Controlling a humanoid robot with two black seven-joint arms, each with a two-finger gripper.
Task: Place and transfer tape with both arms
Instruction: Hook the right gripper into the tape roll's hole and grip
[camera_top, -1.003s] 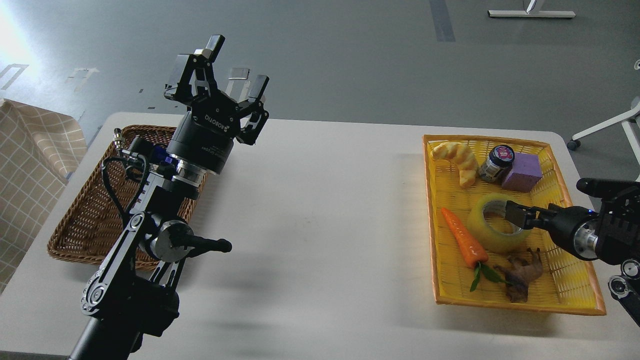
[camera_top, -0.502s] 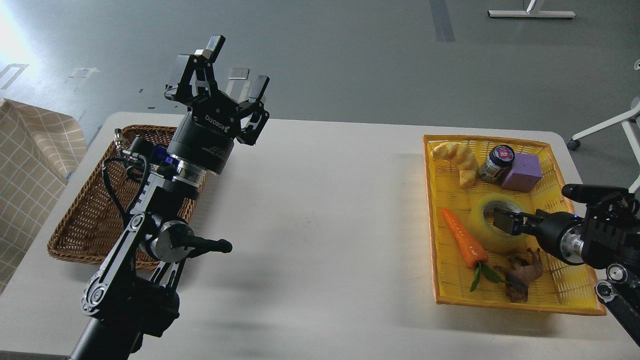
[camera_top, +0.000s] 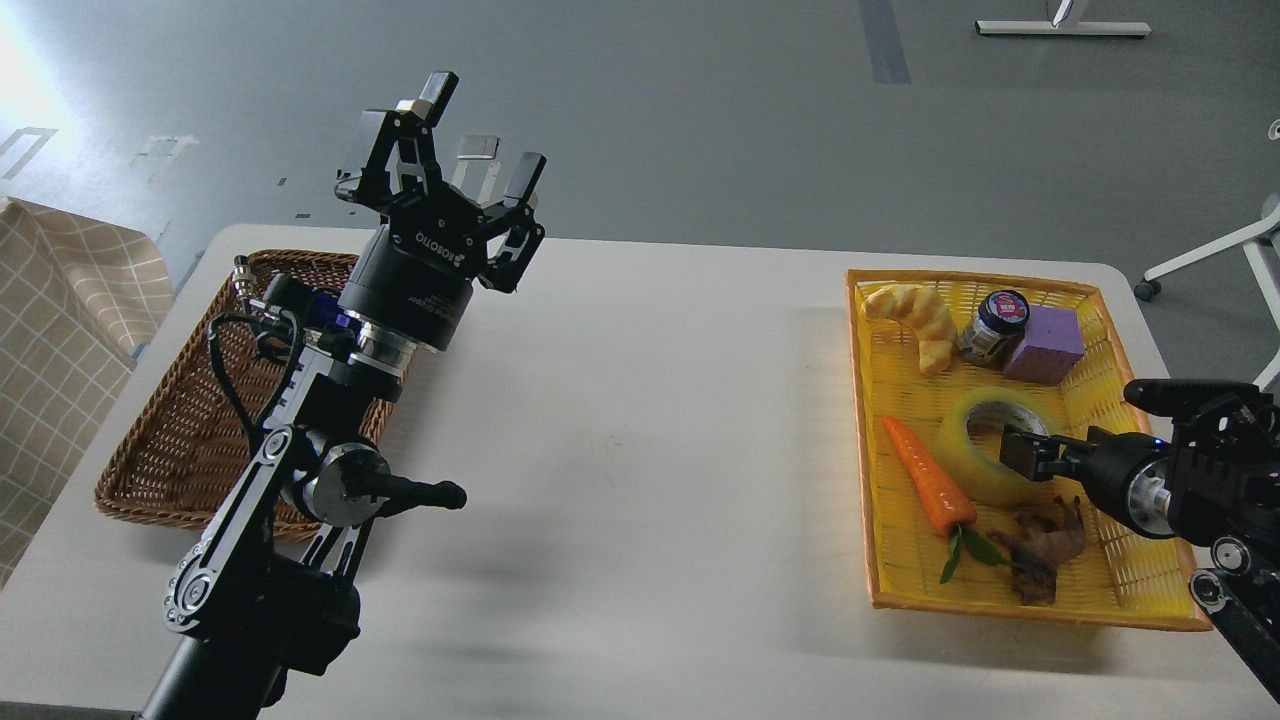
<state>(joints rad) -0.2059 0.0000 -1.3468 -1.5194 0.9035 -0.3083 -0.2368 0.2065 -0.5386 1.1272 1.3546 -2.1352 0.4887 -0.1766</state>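
Observation:
The tape (camera_top: 962, 452), a yellowish translucent roll, lies flat in the yellow tray (camera_top: 870, 520) on the right of the white table. My right gripper (camera_top: 1022, 455) comes in from the right edge and sits at the roll's near rim, with one dark finger (camera_top: 1020, 452) over the core hole. Its second finger cannot be told apart. My left gripper (camera_top: 465, 150) is open and empty. It is held high above the back left of the table and points up and away.
A brown wicker basket (camera_top: 160, 430) stands at the left, partly behind my left arm. In the tray, around the tape, lie a carrot (camera_top: 925, 477), a croissant (camera_top: 915, 315), a small jar (camera_top: 995, 322), a purple block (camera_top: 1045, 345) and a brown toy figure (camera_top: 1045, 545).
My right gripper moved left over the tape, then drew slightly back and down at the roll's near rim. The tape stays in the tray. My left gripper shifted very slightly.

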